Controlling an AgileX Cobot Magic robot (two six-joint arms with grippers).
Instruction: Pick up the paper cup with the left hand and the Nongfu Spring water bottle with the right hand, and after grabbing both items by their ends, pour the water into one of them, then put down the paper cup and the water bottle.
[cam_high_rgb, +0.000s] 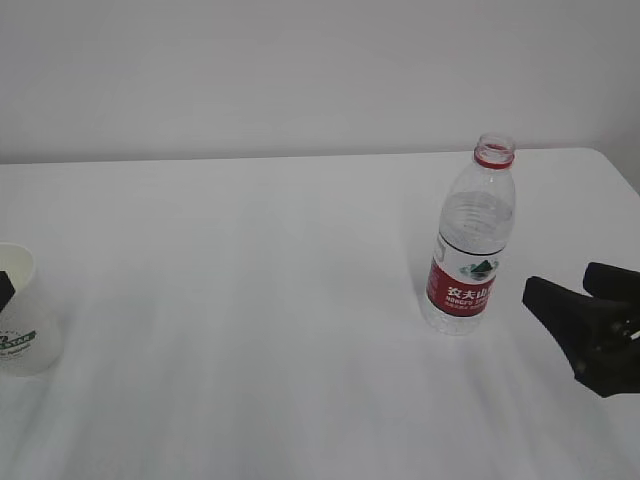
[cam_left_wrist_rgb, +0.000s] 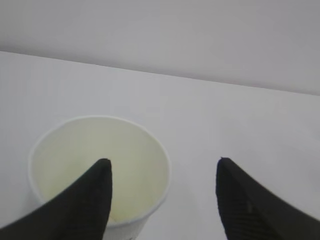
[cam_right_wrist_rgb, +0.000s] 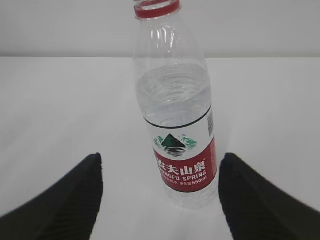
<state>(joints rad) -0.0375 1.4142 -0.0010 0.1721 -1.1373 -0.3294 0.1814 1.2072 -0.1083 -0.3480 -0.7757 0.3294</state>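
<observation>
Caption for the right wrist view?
Open right gripper faces the upright, uncapped bottle on the white table, not yet gripping.

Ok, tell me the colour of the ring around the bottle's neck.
Red. The neck ring on the Nongfu Spring water bottle shows best in the right wrist view.

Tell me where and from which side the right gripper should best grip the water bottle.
Probably the labelled lower body of the water bottle, approached level from the right gripper side: it stands upright and uncapped, ahead of the open jaws, and its upper part tapers.
</observation>
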